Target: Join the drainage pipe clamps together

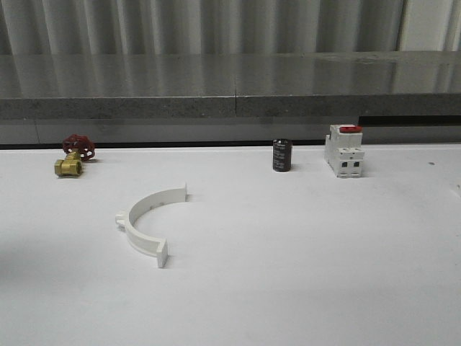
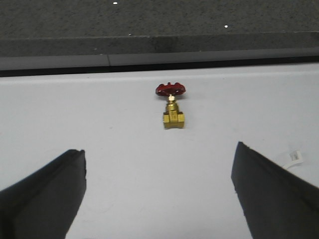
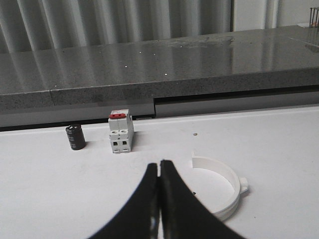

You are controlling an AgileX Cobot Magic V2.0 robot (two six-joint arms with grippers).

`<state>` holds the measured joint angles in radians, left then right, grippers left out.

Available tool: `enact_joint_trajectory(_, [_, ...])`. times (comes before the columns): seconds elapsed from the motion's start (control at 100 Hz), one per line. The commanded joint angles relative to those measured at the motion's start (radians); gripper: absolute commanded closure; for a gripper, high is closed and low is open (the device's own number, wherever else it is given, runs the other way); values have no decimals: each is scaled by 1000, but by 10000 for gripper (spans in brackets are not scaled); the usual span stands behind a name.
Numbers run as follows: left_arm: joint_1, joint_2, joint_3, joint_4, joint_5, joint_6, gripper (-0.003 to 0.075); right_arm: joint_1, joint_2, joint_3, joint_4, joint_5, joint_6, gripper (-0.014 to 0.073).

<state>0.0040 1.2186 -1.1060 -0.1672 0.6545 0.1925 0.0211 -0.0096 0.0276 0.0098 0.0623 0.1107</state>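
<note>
One white half-ring drainage pipe clamp (image 1: 139, 236) lies flat on the white table, left of centre, its open side facing right. Its small tab (image 2: 294, 158) peeks past a finger in the left wrist view. My left gripper (image 2: 158, 149) hovers open over bare table, with nothing between its dark fingers (image 2: 50, 189). A second white half-ring clamp (image 3: 234, 181) lies on the table just beside my right gripper (image 3: 159, 163). That gripper is shut, its fingertips pressed together on nothing and apart from the clamp.
A brass valve with a red handwheel (image 1: 72, 157) (image 2: 172, 107) sits at the back left. A black cylinder (image 1: 282, 155) (image 3: 75, 137) and a white red-topped breaker block (image 1: 343, 150) (image 3: 120, 131) stand at the back right. A grey ledge (image 1: 230, 86) runs behind the table.
</note>
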Motion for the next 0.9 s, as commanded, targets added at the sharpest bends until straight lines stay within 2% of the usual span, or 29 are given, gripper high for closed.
enact_joint_trajectory(0.0, [41,-117,62,-57,-91,33,136,-1,-19,-17,-10,-79,-7,659])
enact_joint_trajectory(0.14, [38,-280,226,-96,-169,33,136,-1,-19,-17,-10,-99,-7,659])
enact_joint_trajectory(0.4, [38,-571,473,-132,-178,33,136,-1,-19,-17,-10,-165,-7,659])
enact_joint_trajectory(0.47, [38,-642,521,-132,-178,33,156,-1,-19,-17,-10,-159,-7,659])
enact_joint_trajectory(0.54, [38,-703,557,-132,-178,33,219,-1,-19,-19,-10,-154,-7,659])
enact_joint_trajectory(0.65, [38,-778,595,-123,-178,33,392,-1,-12,-57,50,-99,0,659])
enact_joint_trajectory(0.8, [38,-820,611,-117,-192,33,655,-1,73,-175,100,85,0,659])
enact_joint_trajectory(0.86, [38,-820,611,-117,-199,33,735,-1,133,-245,100,154,0,659])
enact_joint_trajectory(0.89, [38,-820,611,-117,-201,33,739,-1,168,-279,100,192,0,659])
